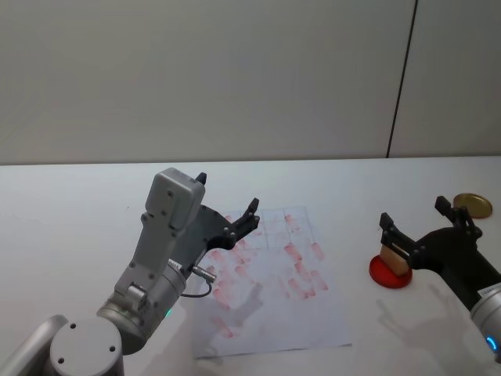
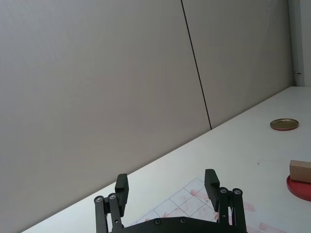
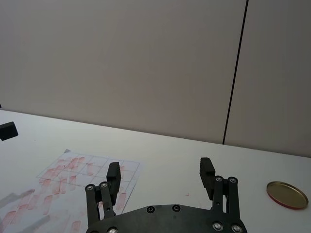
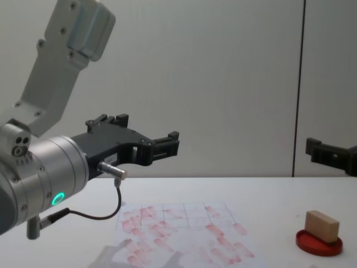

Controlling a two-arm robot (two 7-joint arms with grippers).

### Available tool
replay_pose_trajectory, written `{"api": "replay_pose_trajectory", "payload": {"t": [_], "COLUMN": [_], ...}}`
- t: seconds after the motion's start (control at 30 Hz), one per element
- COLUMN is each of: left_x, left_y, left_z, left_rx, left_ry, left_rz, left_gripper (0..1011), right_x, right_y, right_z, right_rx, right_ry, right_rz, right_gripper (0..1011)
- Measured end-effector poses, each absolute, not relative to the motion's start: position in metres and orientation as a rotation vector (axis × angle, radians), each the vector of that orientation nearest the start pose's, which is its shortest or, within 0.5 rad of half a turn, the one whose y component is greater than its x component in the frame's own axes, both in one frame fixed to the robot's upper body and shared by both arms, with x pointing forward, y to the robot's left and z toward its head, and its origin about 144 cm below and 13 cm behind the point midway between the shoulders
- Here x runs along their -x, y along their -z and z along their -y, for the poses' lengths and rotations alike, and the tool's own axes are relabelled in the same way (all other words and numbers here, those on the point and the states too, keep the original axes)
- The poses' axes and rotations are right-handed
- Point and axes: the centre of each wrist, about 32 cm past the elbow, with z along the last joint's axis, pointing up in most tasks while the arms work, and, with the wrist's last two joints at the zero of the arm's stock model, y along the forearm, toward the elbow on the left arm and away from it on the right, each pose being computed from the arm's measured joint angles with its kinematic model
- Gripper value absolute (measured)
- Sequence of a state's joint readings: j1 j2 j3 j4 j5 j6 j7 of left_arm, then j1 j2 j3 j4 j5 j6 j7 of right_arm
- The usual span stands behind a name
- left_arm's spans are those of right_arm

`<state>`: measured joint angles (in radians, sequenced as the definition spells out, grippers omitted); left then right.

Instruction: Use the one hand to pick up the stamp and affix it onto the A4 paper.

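The white worktop (image 1: 78,204) takes up most of the scene. The A4 paper (image 1: 313,321) lies flat on it, covered in pinkish-red stamp marks over a faint grid. It sits below the left gripper's fingers and well off to the left of the right gripper's fingers.

Next, the left gripper (image 1: 227,193) hangs in the air over the far-left corner of the sheet. Its fingers (image 2: 122,187) are spread wide and released, with nothing between them. The chest camera shows it's clearly up off the paper, not touching it.

Over on the right side, the right gripper (image 1: 413,211) hovers with its fingers (image 3: 206,172) also spread apart and empty.

The red ink pad (image 1: 387,274) lies on the worktop underneath the right gripper's fingers. The stamp (image 1: 395,258), a little tan wooden block, sits on top of that pad, so it's off the paper and to the right of it. From the head camera the block looks almost pressed against the finger nearer the paper. From the chest camera, though, those fingers are up well above it, so I'd say probably no contact.

Last bit is a gold round lid (image 1: 473,205), lying flat on the worktop just past the right gripper's outer finger, apart from the pad.
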<state>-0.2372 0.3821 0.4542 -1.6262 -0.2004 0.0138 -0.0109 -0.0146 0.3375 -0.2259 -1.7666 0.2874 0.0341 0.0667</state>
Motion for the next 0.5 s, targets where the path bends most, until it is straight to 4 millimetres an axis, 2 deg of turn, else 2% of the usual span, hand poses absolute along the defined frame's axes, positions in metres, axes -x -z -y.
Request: {"api": "replay_pose_trajectory", "payload": {"t": [0.5], "left_x": [-0.4920], "left_y": [-1.2044], "left_z": [-0.1984], "left_rx": [-0.061], "left_ry": [-1.124], "left_rz": [0.268], "left_gripper": [993], "right_x": [-0.4433], "right_y": [-1.1887], "right_z": [0.2371], "right_rx": [-0.026], "right_ry": [1.229], "right_rz": [0.075], "right_gripper": [1001]}}
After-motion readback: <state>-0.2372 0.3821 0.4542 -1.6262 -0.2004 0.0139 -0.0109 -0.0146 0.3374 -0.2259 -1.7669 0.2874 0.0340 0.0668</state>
